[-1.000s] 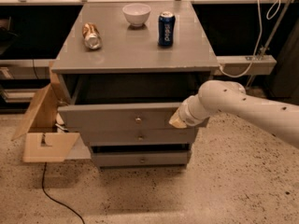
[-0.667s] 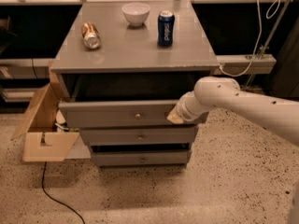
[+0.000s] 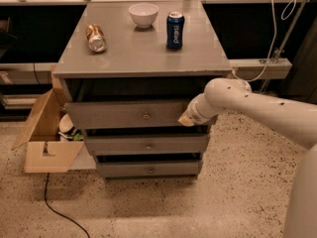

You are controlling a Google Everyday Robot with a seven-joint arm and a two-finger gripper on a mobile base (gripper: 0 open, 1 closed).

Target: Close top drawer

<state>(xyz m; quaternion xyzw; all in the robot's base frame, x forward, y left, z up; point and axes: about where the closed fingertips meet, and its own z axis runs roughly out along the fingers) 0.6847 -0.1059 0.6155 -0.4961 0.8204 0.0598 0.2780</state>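
The top drawer (image 3: 124,114) is a grey drawer with a long flat front and a small round metal knob (image 3: 146,116) at its centre. It stands out a little from the grey cabinet, with a dark gap above its front. My gripper (image 3: 186,118) is at the right end of the drawer front, touching it. My white arm (image 3: 257,108) reaches in from the right.
Two lower grey drawer fronts (image 3: 146,145) with like knobs sit below. On the cabinet top (image 3: 133,43) are a white bowl (image 3: 143,14), a blue can (image 3: 175,29) upright and a brown can (image 3: 95,37) on its side. An open cardboard box (image 3: 47,133) stands at left. A black cable (image 3: 54,202) crosses the floor.
The top drawer has slid back toward the cabinet. My gripper has moved with it at the right end of the front.
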